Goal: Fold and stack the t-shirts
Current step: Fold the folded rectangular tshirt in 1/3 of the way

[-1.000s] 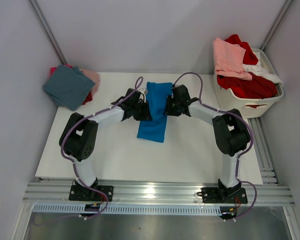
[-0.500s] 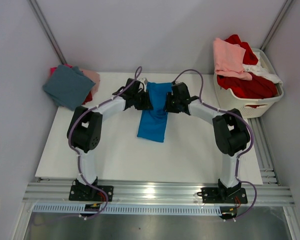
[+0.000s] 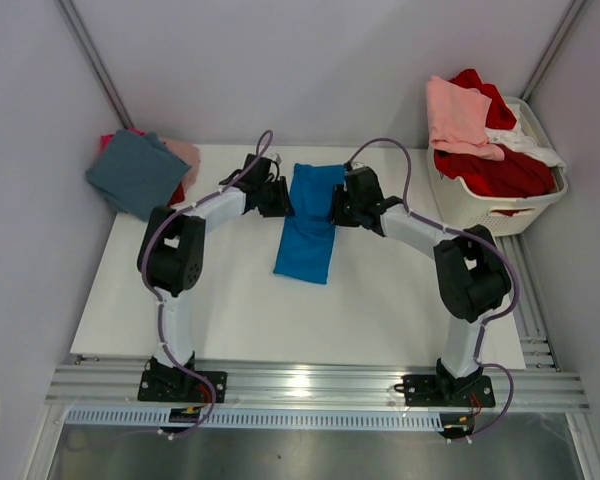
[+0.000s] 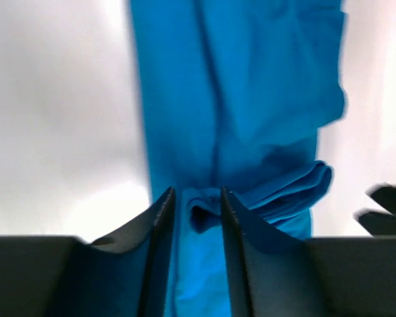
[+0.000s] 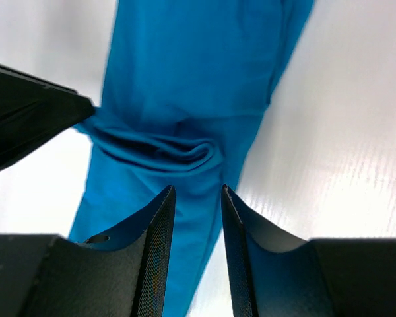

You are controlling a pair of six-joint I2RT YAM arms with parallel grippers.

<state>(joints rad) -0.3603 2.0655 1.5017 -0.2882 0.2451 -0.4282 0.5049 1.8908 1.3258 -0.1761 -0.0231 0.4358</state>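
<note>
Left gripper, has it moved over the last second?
Yes. The left gripper has moved away from the arm bases, toward the far edge of the table, alongside the blue t-shirt.

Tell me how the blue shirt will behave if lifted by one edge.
Probably floppy: the blue shirt lies flat in a long strip and is bunched into soft ridges midway, so it would likely droop and unfold from a single grip. Likely light, being thin cloth. Pushed, it would probably wrinkle rather than slide whole across the table.

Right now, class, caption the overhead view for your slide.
Left gripper and right gripper flank a narrow blue t-shirt; folded shirts left, laundry basket right.
</note>
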